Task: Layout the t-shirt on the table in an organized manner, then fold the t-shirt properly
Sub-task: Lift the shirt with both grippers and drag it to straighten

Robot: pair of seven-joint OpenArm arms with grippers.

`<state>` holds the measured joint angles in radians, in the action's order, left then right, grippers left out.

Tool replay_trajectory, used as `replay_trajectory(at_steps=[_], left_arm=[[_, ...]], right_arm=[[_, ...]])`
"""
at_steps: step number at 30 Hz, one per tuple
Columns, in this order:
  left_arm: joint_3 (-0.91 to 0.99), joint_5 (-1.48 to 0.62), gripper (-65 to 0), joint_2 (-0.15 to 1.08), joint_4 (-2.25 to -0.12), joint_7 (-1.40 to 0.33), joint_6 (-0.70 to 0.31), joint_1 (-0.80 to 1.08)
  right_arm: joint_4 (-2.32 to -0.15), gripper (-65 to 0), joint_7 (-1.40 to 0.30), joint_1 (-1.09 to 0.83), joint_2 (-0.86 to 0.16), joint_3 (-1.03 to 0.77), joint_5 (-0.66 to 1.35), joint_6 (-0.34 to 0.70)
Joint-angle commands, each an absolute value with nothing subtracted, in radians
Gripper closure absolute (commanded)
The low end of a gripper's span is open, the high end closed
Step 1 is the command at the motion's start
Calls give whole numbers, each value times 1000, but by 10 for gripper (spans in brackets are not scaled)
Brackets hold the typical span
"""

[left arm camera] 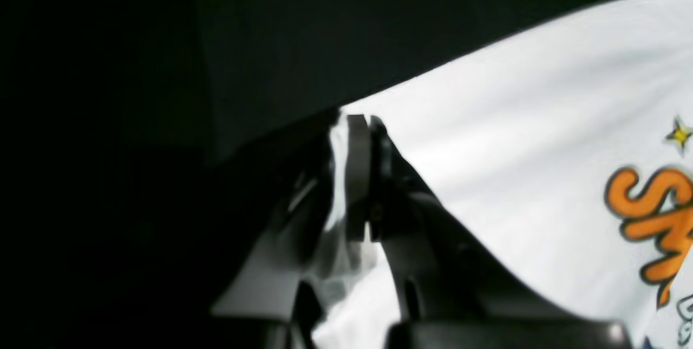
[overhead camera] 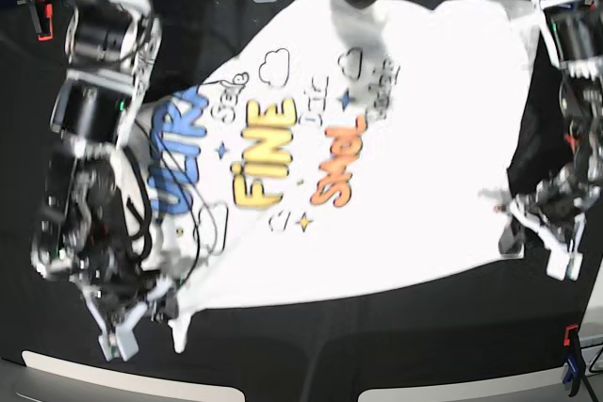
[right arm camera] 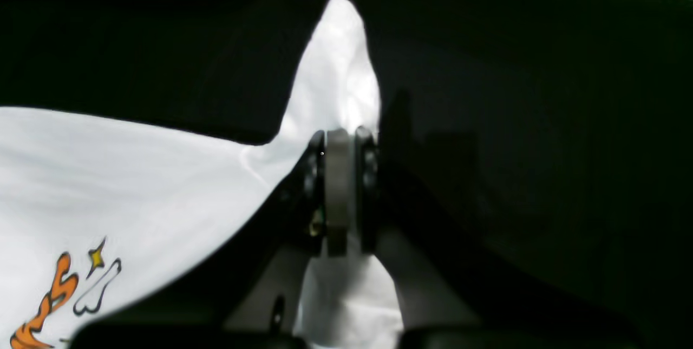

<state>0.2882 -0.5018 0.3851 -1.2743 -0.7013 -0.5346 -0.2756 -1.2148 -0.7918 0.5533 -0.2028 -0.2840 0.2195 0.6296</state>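
t-shirt (overhead camera: pixel 377 167) spread print-up on black bench (overhead camera: pixel 377 345), left end effector (left arm camera: pixel 357 176) clamped on one shirt edge, right end effector (right arm camera: pixel 338 192) clamped on a bunched corner, both near bench front

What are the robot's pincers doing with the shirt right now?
Left pincer shut on t-shirt edge. Right pincer shut on another edge. T-shirt print-up on table, still crooked. Nothing in the way.
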Motion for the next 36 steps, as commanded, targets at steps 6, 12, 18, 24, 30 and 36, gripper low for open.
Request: replay_trajectory(at_steps=[6, 12, 18, 24, 30, 36], left_arm=[[292, -408, 0, 402, -1089, -587, -537, -458], [292, -363, 0, 394, -854, -477, -538, -586], [292, -288, 0, 393, -685, -393, -538, -672], [292, -288, 0, 394, -676, -249, -538, -692], [292, -287, 0, 393, -665, -180, -538, -693], [292, -287, 0, 360, -665, -160, -539, -696]], right_arm=[[-1053, 0, -680, 736, -216, -287, 151, 624], [-910, 0, -635, 846, -216, -287, 104, 601], [-859, 0, -604, 881, -216, -287, 77, 601], [-859, 0, -585, 881, -214, -287, 54, 567], [-859, 0, -582, 880, -213, -287, 51, 564], [-859, 0, -582, 880, -210, -287, 51, 543]])
